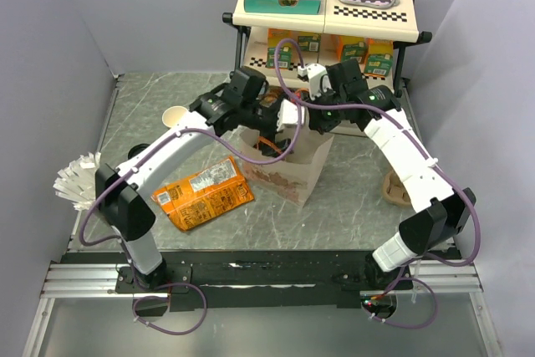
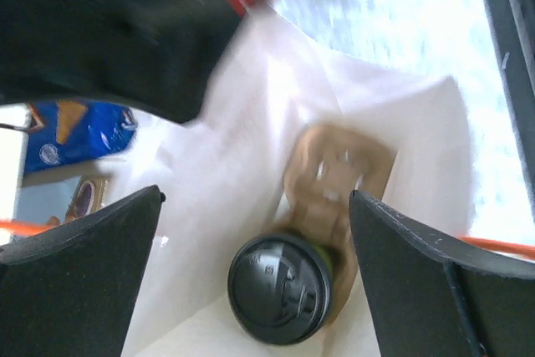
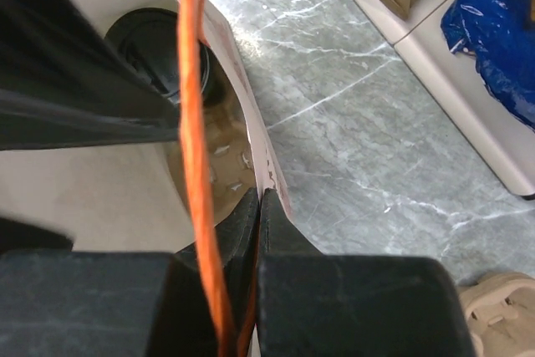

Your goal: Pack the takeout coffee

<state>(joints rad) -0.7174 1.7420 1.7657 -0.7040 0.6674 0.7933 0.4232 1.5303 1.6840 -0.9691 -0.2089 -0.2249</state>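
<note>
The takeout coffee (image 2: 280, 288), a dark green cup with a black lid, stands inside the white paper bag (image 1: 288, 175) on a brown cardboard carrier (image 2: 338, 177). My left gripper (image 2: 255, 196) is open and empty above the bag's mouth, its fingers (image 2: 84, 248) apart on either side of the cup and clear of it. My right gripper (image 3: 261, 198) is shut on the bag's rim (image 3: 242, 98), beside the orange handle (image 3: 194, 123). The cup's lid (image 3: 155, 39) shows in the right wrist view too. In the top view the arms hide the cup.
An orange snack bag (image 1: 203, 194) lies left of the paper bag. A lidless cup (image 1: 175, 116) stands at the back left, a white bundle (image 1: 79, 180) at the left edge. A stocked shelf stand (image 1: 326, 6) is behind. A cardboard cup carrier (image 1: 399, 188) lies to the right.
</note>
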